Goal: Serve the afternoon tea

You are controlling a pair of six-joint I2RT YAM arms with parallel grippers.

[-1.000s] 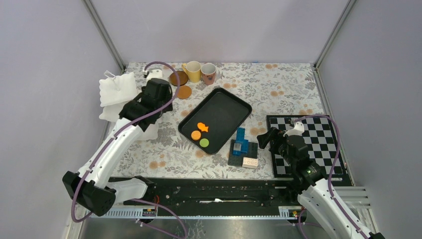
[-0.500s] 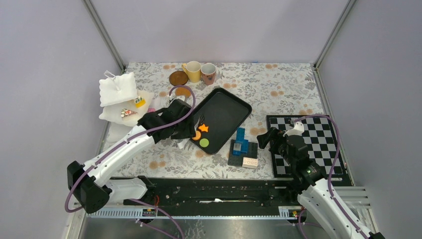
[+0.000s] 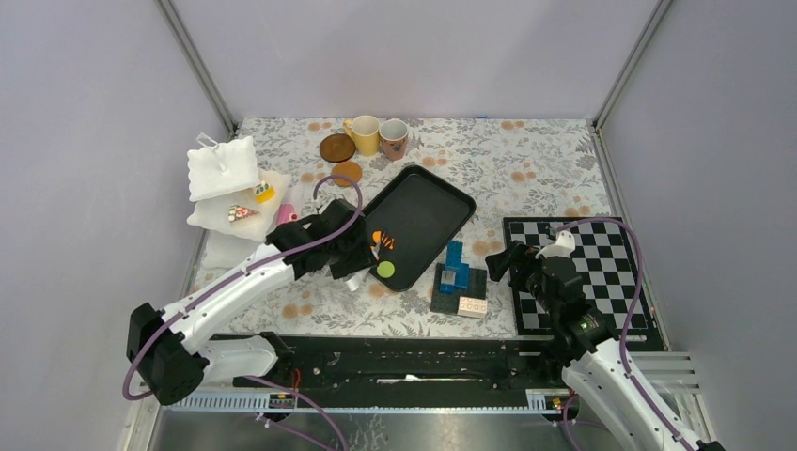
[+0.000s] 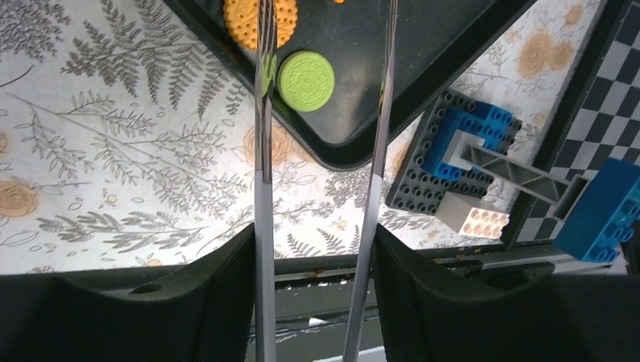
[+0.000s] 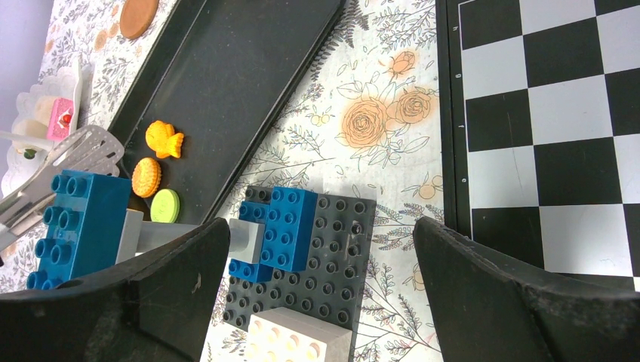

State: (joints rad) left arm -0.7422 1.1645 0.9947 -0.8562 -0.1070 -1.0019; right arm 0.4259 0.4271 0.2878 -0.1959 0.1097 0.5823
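Observation:
My left gripper (image 3: 346, 246) is shut on the metal tongs (image 4: 261, 188). Both tong arms run between its fingers toward the black tray (image 3: 428, 202). The tong heads (image 5: 83, 149) hang at the tray's near-left edge, and I see nothing between them. On the tray lie an orange cookie (image 4: 245, 19), a green cookie (image 4: 306, 71) and an orange fish-shaped piece (image 5: 164, 140). The yellow mug (image 3: 365, 134), pinkish mug (image 3: 394, 138) and two brown coasters (image 3: 336, 147) stand at the back. Small cakes (image 3: 242, 213) sit on the white stand (image 3: 223, 169). My right gripper (image 5: 321, 226) is open.
The blue and black brick stack (image 3: 459, 282) stands just right of the tray's near corner, just left of my right gripper. A chessboard (image 3: 601, 272) lies at the right. A pink cake (image 3: 285, 214) sits on the stand, behind my left arm.
My left arm has swung with the tongs from the stand at the back left over to the tray's near-left edge by the cookies. The right arm has not moved.

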